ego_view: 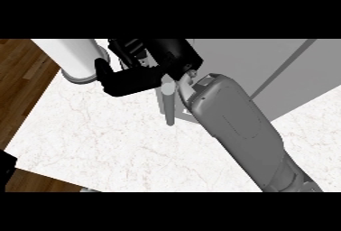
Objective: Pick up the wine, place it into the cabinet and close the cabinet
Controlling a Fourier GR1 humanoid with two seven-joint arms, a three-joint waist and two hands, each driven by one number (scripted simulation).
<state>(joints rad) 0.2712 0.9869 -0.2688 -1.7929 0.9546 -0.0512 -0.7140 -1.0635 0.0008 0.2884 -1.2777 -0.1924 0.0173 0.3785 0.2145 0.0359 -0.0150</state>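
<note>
Right hand [143, 74] up at the far side of the bench [100, 140], black fingers [126, 83] stretched toward the view's left. Cannot tell whether apart, together or clamped on anything: too much dark overlap at the palm.

Wine [170, 108] seen as a pale, slim, upright shape just to the right of the fingers and below the heel of the hand, top hidden under the wrist, base apparently on the bench. Cabinet [266, 63] further right of the fingers, beyond the forearm. Tall white cylinder [75, 56] just left of the fingertips.

Likely troubles from here:
- Tipping the wine. Tall and narrow, sitting against the wrist rather than inside the fingers, so any sideways sweep could knock it over.
- Closing on nothing, if the wine is outside the curl.
- Clipping the white cylinder with the fingertips, being so near.
- Striking the cabinet front during a swing to the right with the bottle held low.
</note>
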